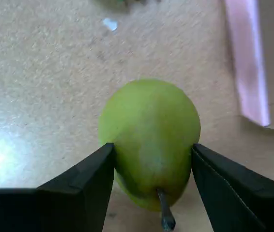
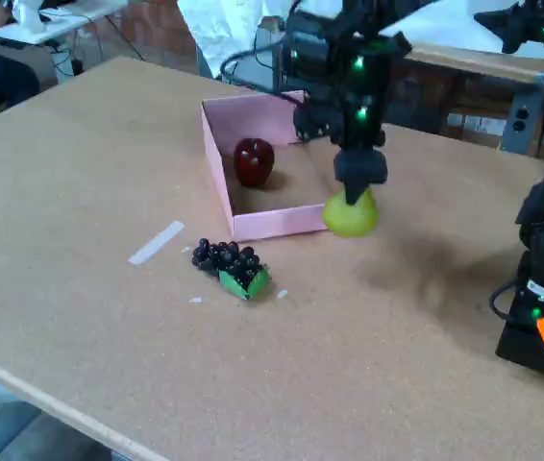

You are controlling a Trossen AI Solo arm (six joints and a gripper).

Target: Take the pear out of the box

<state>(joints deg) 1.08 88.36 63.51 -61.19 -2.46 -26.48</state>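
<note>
The yellow-green pear [image 1: 149,130] fills the middle of the wrist view, stem toward the camera. My gripper [image 1: 152,150] is shut on the pear, one black finger [image 1: 86,179] pressed on each side. In the fixed view the pear [image 2: 351,217] hangs under the gripper [image 2: 354,197], outside the pink box [image 2: 262,227], just beyond its near right corner and well above the tabletop. The pear does not touch the table. The box's pink wall [image 1: 247,63] runs along the right of the wrist view.
A dark red apple [image 2: 253,160] lies inside the box. A dark grape bunch [image 2: 229,261] and a white strip [image 2: 157,242] lie on the table in front of it. A black device [image 2: 541,288] stands at the right edge. The table's near edge crosses the lower left.
</note>
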